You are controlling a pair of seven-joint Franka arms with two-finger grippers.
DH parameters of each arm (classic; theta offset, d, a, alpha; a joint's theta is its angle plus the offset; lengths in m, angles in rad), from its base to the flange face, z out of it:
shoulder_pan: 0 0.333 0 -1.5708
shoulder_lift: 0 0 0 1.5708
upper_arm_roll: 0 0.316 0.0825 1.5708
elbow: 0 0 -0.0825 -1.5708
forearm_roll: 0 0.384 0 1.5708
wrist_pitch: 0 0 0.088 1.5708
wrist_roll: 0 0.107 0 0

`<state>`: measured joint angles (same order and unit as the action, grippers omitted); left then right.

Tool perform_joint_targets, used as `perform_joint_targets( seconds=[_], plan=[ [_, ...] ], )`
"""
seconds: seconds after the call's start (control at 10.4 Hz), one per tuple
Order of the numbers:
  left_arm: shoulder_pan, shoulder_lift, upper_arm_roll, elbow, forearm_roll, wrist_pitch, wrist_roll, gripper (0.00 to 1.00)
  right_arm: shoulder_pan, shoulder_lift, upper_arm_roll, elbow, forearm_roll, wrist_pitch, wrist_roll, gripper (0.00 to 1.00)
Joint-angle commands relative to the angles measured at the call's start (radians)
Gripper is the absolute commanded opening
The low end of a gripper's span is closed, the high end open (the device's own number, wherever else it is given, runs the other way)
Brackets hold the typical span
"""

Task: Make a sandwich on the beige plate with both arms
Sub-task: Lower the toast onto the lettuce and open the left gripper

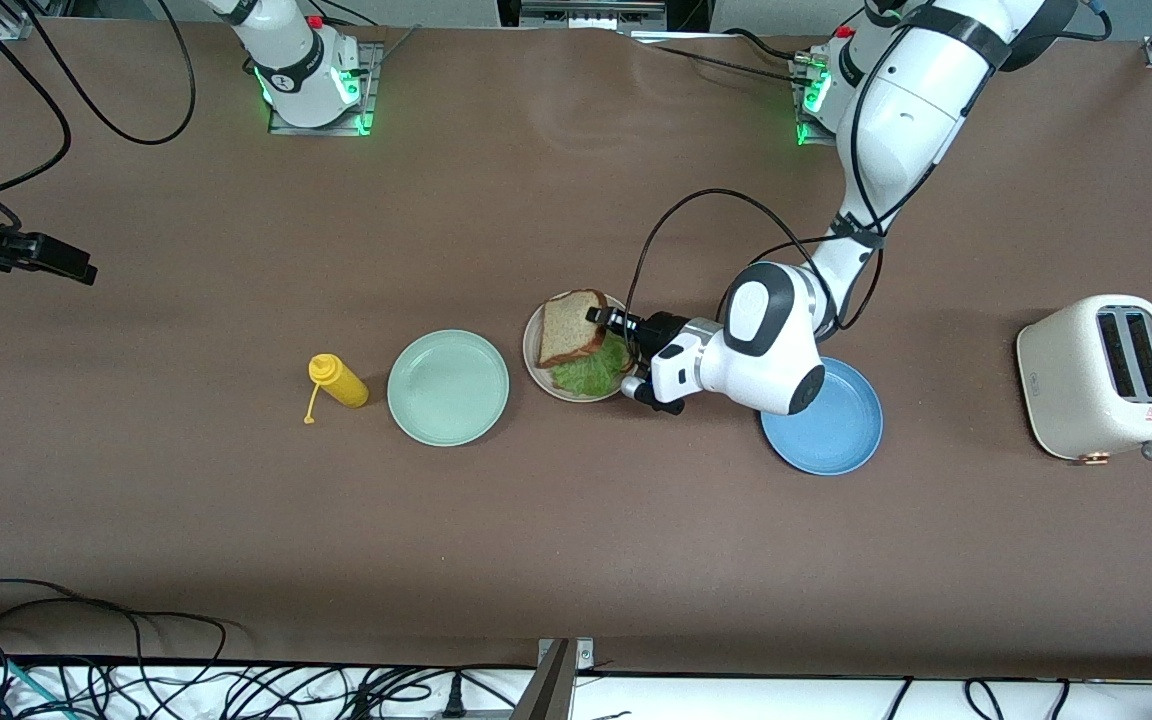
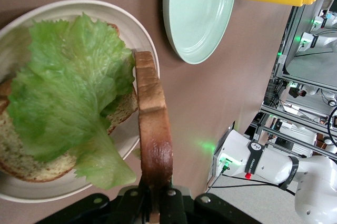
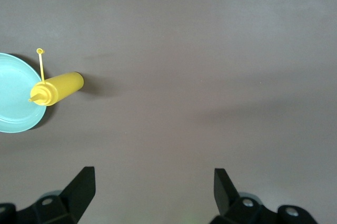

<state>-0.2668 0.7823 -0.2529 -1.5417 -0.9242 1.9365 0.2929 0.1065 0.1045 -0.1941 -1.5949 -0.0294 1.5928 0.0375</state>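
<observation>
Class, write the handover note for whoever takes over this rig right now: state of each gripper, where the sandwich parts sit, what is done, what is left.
Left gripper: shut on the top bread slice, held tilted over the beige plate.
Right gripper: open, empty, waiting over bare table at the right arm's end.
Done: bottom bread slice and lettuce lie on the beige plate.
Left: lay the top slice flat on the lettuce, release, withdraw.

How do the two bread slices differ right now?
The top slice is pinched in the left hand and tilted over the beige plate; the bottom slice lies flat on that plate. The top slice is bare; the bottom slice carries the lettuce. Both are brown and crusted.
</observation>
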Motion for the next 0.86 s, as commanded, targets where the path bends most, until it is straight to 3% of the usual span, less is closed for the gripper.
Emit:
perform_joint_targets(
  seconds=[0.0,0.1,0.38,0.48,0.57,0.67,0.77],
  plan=[
    [0.001,-0.012,0.006,-0.038,-0.030,0.012,0.026,0.60,-0.001,-0.003,-0.001,0.018,-0.010,-0.011,-0.016,1.00],
    [0.004,-0.017,0.009,-0.031,-0.025,0.013,0.026,1.00,0.001,-0.003,0.004,0.018,-0.010,-0.011,-0.010,1.00],
    [0.041,-0.015,0.041,-0.017,0.002,0.015,0.047,1.00,0.015,-0.002,0.027,0.078,-0.009,-0.014,-0.002,1.00],
    [0.050,-0.012,0.075,-0.014,0.034,0.015,0.102,1.00,-0.037,-0.008,0.107,0.078,-0.009,-0.010,0.019,1.00],
    [0.053,-0.015,0.078,-0.014,0.036,0.013,0.101,1.00,-0.153,-0.017,0.245,0.076,-0.015,-0.013,0.065,1.00],
    [0.040,-0.011,0.095,-0.012,0.041,0.027,0.097,1.00,-0.203,-0.026,0.310,0.069,-0.020,-0.019,0.082,1.00],
    [0.041,-0.017,0.103,-0.011,0.059,0.065,0.095,1.00,-0.206,-0.026,0.311,0.069,-0.018,-0.022,0.076,1.00]
  ],
)
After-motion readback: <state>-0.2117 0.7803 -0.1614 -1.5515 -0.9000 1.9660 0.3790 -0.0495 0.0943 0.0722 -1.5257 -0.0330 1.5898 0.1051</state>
